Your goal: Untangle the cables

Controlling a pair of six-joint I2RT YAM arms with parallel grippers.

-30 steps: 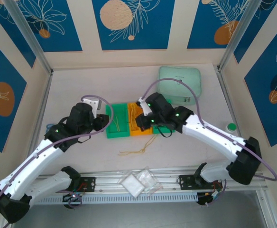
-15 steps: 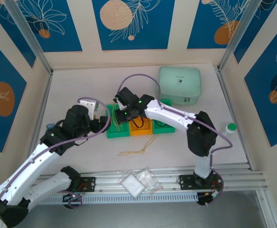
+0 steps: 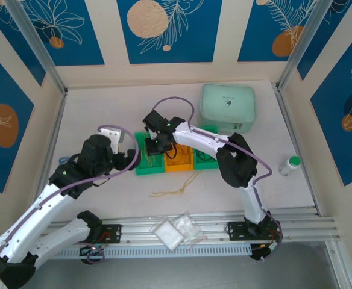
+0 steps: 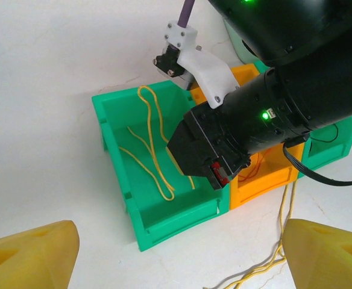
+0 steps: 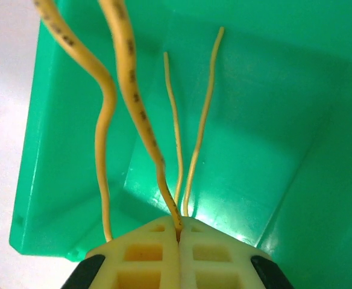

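Cables, status: sorting is under way. One yellow cable (image 5: 131,96) is pinched between the pressed-together fingers of the right gripper (image 5: 178,232). Its strands hang down into the left green bin (image 4: 113,129), where a looped yellow strand (image 4: 155,156) already lies on the floor. Next to it stand an orange bin (image 3: 179,164) and a second green bin (image 3: 209,158); in the left wrist view the latter holds a thin black strand (image 4: 326,135). A loose yellow tangle (image 3: 175,190) lies on the table (image 3: 103,108), just in front of the bins.

The left gripper (image 4: 179,241) is spread wide and holds nothing. It hovers just short of the left green bin's left side wall.

Step in hand, as judged: depositing a separated yellow cable into its bin.

Next move, as judged: the right gripper should open so that the cable falls fully inside the walls, then lift clear without dragging the strands out. The tangle on the table would then need attention, and the left gripper stands near it.

Markings: small dark print runs along the yellow cable's insulation but is too blurred to read. The pale green case (image 3: 227,107) bears a small mark, also illegible. No brand can be read.
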